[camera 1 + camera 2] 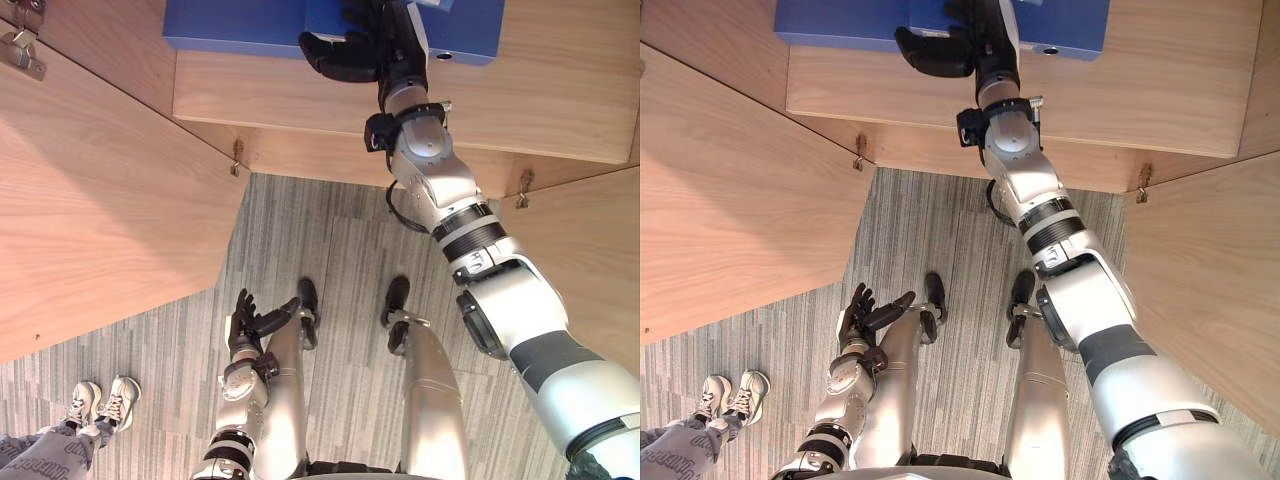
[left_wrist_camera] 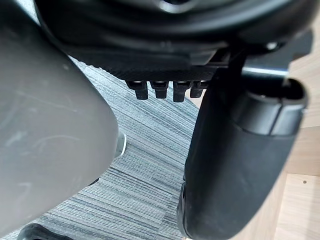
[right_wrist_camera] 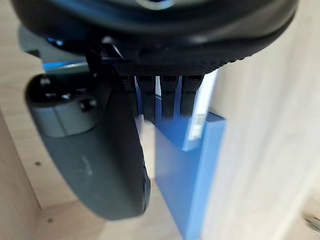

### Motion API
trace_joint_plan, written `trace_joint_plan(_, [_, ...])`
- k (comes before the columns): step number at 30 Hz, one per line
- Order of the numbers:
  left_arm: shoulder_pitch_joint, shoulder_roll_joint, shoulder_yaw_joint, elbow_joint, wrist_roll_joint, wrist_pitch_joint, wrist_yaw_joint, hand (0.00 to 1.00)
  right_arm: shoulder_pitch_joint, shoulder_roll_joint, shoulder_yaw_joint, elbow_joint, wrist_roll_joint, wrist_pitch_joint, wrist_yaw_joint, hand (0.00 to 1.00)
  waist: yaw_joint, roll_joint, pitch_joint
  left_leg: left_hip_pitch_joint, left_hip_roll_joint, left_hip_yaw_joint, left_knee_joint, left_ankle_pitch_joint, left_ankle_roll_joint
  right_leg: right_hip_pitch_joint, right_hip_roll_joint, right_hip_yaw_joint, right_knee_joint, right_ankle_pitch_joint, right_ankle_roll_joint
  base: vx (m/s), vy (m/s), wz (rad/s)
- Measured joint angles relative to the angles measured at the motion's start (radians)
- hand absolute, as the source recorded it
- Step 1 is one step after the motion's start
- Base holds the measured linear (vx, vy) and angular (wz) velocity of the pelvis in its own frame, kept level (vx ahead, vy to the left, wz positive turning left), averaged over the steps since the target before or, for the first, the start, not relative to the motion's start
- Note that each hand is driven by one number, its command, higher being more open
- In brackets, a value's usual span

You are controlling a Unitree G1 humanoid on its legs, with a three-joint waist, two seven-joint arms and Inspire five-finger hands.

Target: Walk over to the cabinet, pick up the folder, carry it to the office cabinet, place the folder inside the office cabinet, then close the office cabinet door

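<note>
Right wrist view shows the right hand (image 3: 100, 165) laying straight fingers on the blue folder (image 3: 182, 170), which sits on the cabinet shelf (image 1: 560, 100) near its back edge, so the next move calls for closing the fingers on the folder; the left hand (image 1: 245, 320) hangs relaxed.

Cabinet (image 1: 300, 100) light wood-grain, matt; folder (image 1: 230, 25) blue, smooth, matt; floor (image 1: 330, 240) grey ribbed carpet; hinge (image 1: 20, 50) shiny metal.

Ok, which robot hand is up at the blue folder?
The right robot hand: it reaches up to the blue folder on the cabinet shelf. The left robot hand hangs low over the carpet, open.
</note>
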Motion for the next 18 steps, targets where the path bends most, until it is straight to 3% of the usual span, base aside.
trace_joint_plan(8, [-0.005, 0.014, -0.008, 0.023, -0.002, -0.003, -0.038, 1.00, 0.050, -0.054, 0.049, 0.031, 0.166, 0.009, 0.116, 0.00, 0.002, 0.000, 0.000, -0.001, -0.001, 0.002, -0.008, 0.000, 0.000, -0.002, 0.000, 0.000, -0.007, 0.001, 0.001, 0.00, 0.000, 0.00])
trace_joint_plan(18, [-0.018, 0.022, -0.008, 0.035, -0.022, -0.002, -0.040, 1.00, 0.047, -0.043, 0.085, 0.111, 0.170, 0.009, 0.077, 0.00, 0.005, -0.001, -0.006, -0.035, -0.002, 0.004, -0.012, 0.002, 0.000, -0.040, 0.000, 0.002, -0.006, 0.001, 0.001, 0.00, 0.000, 0.00])
